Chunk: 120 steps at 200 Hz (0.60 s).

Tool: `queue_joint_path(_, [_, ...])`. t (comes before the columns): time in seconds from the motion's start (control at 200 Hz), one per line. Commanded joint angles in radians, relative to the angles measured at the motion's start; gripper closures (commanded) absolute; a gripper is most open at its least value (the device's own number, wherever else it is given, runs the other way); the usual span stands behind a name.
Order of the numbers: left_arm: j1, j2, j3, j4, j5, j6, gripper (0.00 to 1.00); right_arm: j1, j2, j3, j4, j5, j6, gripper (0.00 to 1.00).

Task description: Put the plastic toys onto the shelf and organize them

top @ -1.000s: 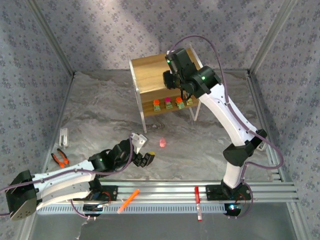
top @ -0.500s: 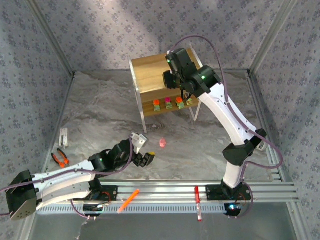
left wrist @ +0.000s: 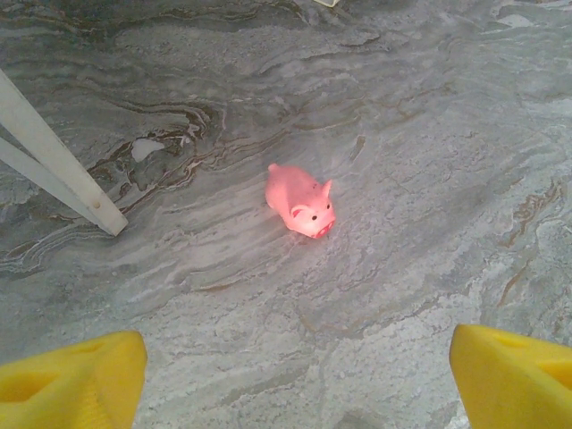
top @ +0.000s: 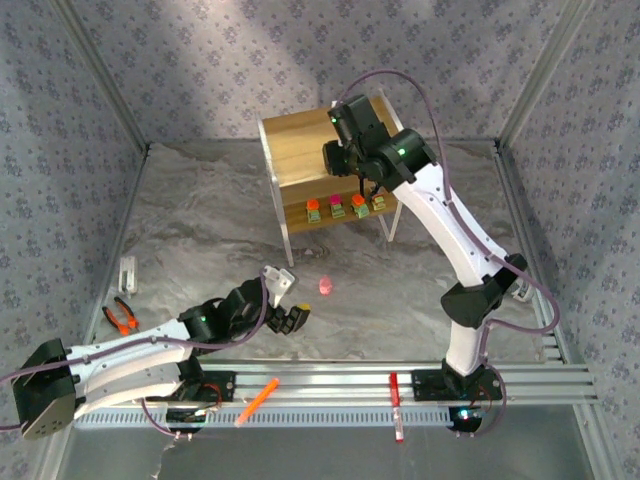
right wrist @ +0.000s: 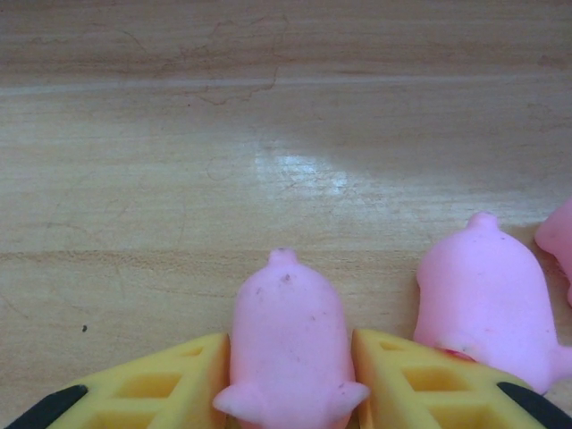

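Walls (top: 200, 70): grey floral-pattern covering on three sides.
Counter (top: 200, 230): grey marbled sheet, metal rail (top: 330, 385) along near edge.
Shelf (top: 300, 150): far centre, wooden boards, white legs.
Four blocky toys (top: 346, 208): in row on lower board.
Right jaws: closed against held pig (right wrist: 288, 344) on top board, two more pigs (right wrist: 487, 299) just beside.
Left jaws: wide apart, empty, low over counter. Loose pig (left wrist: 301, 202) ahead on bare counter, apart from shelf.

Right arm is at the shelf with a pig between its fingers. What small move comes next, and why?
Probably open the right gripper: the pink pig it grips seems to sit on the shelf board, lined up beside another pig, so releasing should leave it placed.
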Motion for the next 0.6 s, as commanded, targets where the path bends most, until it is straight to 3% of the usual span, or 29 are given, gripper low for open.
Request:
queue_joint_path(0.0, [-0.005,0.001,0.042,0.011,0.006,0.01,0.12,-0.007,0.007,0.037,-0.022,-0.012,-0.018,0.58])
queue_joint_path(0.595, [-0.005,0.008,0.043,0.013,0.006,0.012,0.12,0.007,-0.038,0.046,-0.041,0.023,-0.028,0.52])
